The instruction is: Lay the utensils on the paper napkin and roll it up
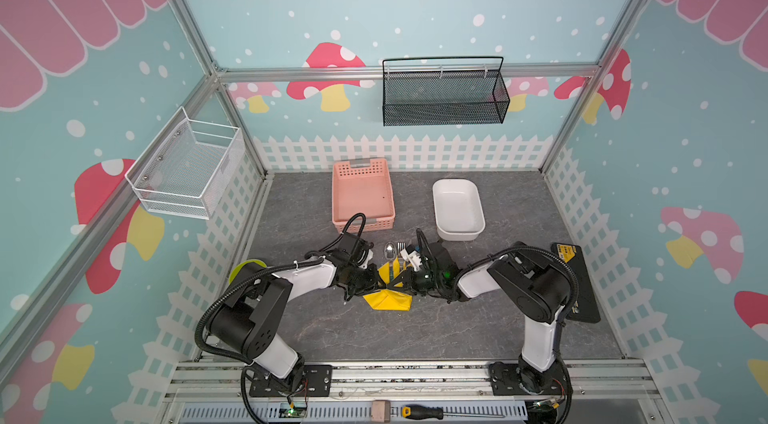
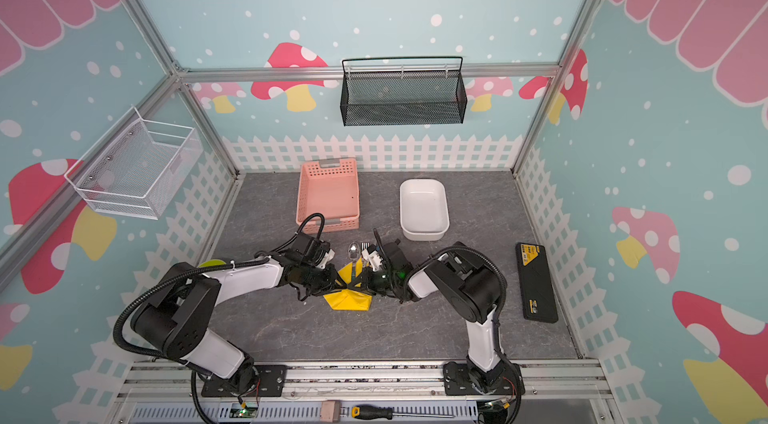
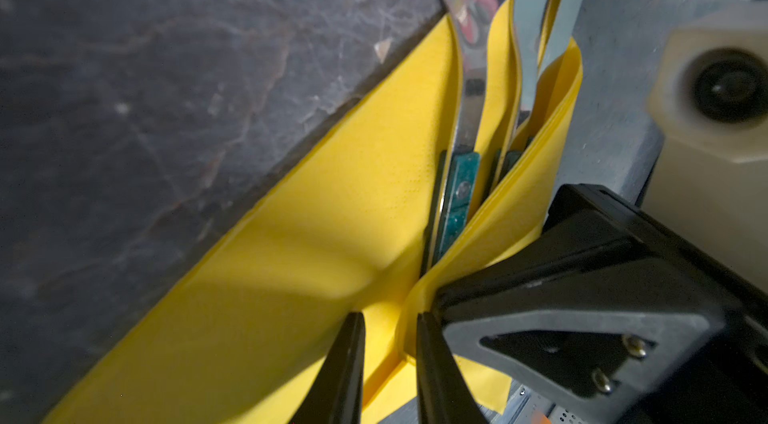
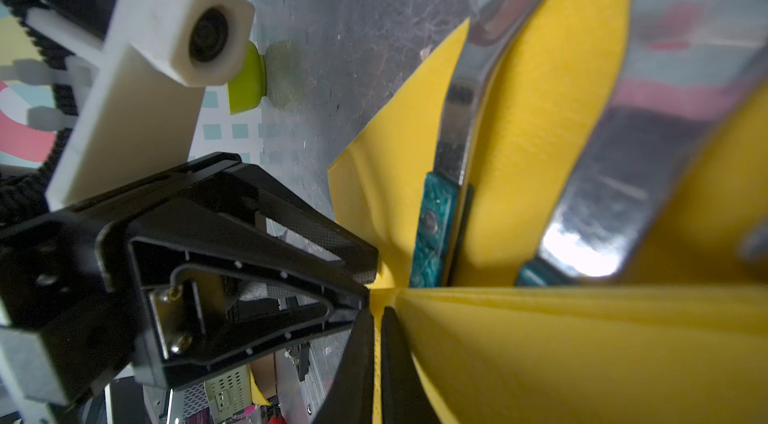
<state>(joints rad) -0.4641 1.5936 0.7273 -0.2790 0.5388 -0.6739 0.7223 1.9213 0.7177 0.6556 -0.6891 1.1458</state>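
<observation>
Bright yellow thin paper napkin (image 1: 388, 301) at lower centre of both top views, its sides lifted around the silver metal utensils (image 1: 390, 251) with teal-patterned dark handles. Spoon bowl and fork tines stick out toward the pink plastic basket (image 1: 363, 197). Both pincers meet over the napkin: left gripper (image 3: 388, 322) is still open around a raised fold, right gripper (image 4: 377, 314) pinches the paper tight
</observation>
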